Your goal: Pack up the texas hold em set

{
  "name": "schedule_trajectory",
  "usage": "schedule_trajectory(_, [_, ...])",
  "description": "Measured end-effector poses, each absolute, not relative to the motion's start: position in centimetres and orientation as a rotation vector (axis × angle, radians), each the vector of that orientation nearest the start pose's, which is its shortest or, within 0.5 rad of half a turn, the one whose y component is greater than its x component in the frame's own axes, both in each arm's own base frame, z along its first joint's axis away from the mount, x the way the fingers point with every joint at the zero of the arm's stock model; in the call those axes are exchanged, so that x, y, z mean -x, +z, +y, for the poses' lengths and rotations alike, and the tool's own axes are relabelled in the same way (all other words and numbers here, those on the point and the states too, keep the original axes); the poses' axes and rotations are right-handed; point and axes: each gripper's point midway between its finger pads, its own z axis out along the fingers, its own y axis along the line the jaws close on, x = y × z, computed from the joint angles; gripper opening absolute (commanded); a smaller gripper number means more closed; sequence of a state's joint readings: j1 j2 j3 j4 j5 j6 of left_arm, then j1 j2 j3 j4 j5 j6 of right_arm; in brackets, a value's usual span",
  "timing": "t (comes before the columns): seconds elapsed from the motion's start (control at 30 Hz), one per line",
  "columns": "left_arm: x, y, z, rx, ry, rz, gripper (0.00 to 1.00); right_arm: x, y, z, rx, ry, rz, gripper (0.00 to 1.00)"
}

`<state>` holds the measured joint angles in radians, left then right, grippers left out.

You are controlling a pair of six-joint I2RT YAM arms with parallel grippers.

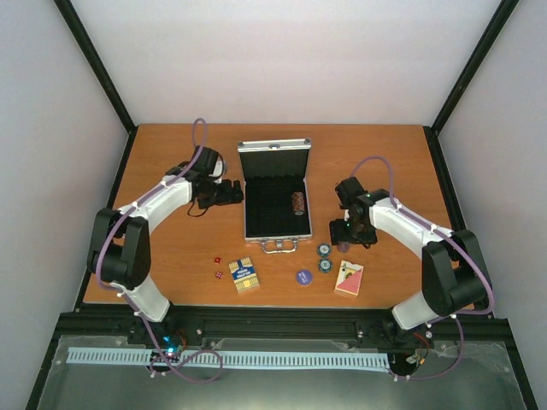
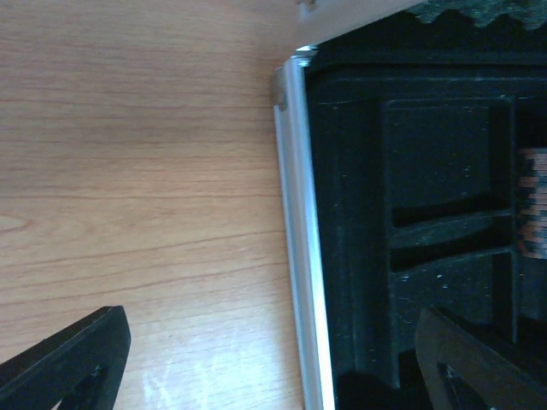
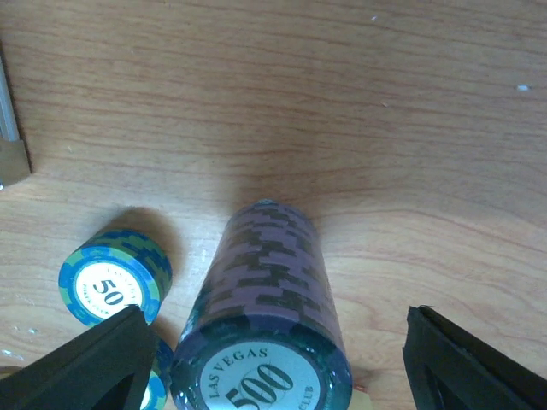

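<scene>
The silver case point(image 1: 273, 224) lies open at mid-table, lid point(image 1: 273, 159) upright, with a brownish stack of chips point(image 1: 298, 203) in its black lining point(image 2: 427, 171). That stack point(image 2: 534, 201) shows at the right edge of the left wrist view. My left gripper point(image 2: 273, 376) is open and straddles the case's left aluminium rim point(image 2: 299, 256). My right gripper point(image 3: 273, 359) is open around a standing purple stack of chips point(image 3: 265, 299) marked 500, with a gap at each finger. Blue-green chips point(image 3: 114, 278) stand just left of it.
Along the table's front part lie two small chip piles point(image 1: 325, 258), a blue disc point(image 1: 303, 277), a blue-yellow deck point(image 1: 244, 274), a red deck point(image 1: 349, 278) and two tiny red dice point(image 1: 218, 266). The case's handle point(image 1: 279, 246) faces the arms.
</scene>
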<state>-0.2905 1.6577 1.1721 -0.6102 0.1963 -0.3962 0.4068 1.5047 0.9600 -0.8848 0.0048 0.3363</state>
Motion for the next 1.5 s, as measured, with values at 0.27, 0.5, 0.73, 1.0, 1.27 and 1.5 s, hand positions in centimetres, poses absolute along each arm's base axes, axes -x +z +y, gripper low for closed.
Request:
schedule_trajectory(0.27, [-37.9,9.5,-16.6,0.063,-0.533,2.723,0.90,-25.7,5.7,11.3,0.098,0.112,3.004,0.76])
schedule_trajectory(0.5, [-38.0,7.5,-16.7,0.074,-0.522,2.771,0.87,-25.7,5.7,11.6,0.115,0.143,3.009,0.59])
schedule_trajectory(0.73, [-38.7,6.6,-17.0,0.076,-0.521,2.789,0.87,-25.8,5.5,11.8,0.113,0.154,3.012,0.51])
schedule_trajectory(1.0, [-39.0,6.7,-17.2,0.073,-0.532,2.786,0.87,-26.0,5.5,11.8,0.100,0.159,3.006,0.11])
schedule_trajectory(1.27, [-38.9,6.5,-17.4,0.070,-0.545,2.792,0.87,-26.2,5.5,11.4,0.098,0.125,2.997,0.03])
schedule_trajectory(1.5, [-38.9,6.5,-17.5,0.067,-0.554,2.793,0.87,-27.2,6.6,10.8,0.129,0.057,2.968,0.03])
